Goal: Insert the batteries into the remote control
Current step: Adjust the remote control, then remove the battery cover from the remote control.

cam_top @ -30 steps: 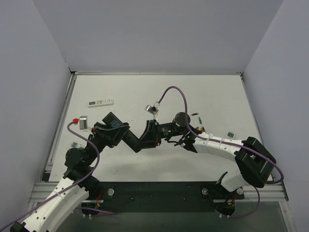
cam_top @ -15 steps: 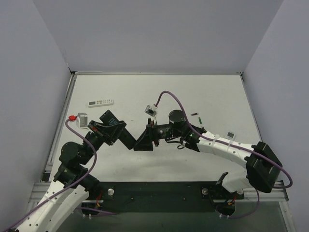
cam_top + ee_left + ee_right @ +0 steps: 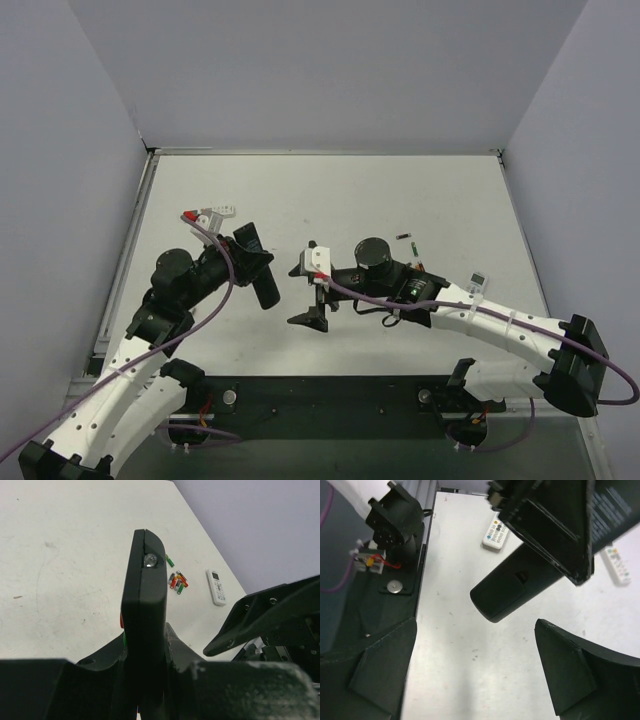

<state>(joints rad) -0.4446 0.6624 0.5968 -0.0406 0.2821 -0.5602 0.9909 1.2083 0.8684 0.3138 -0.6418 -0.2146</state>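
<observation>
The black remote control (image 3: 143,595) stands edge-on between the jaws of my left gripper (image 3: 145,637), which is shut on its middle. From above, the remote control (image 3: 260,275) is held over the left-middle of the table by the left gripper (image 3: 246,262). My right gripper (image 3: 302,294) hangs open just right of it and touches nothing. In the right wrist view the remote control's rounded end (image 3: 512,590) floats beyond the open right gripper (image 3: 476,625). Several batteries (image 3: 176,580) lie loose on the table, partly hidden by the right arm in the batteries' spot (image 3: 413,249).
A small white remote (image 3: 478,280) lies right of the batteries, also the small white remote (image 3: 216,586). A long white remote (image 3: 212,212) lies at the back left, partly behind the left wrist. Another short white remote (image 3: 496,536) sits under the left arm.
The right gripper has opened and let go of the black remote. The left gripper has closed on the remote.
</observation>
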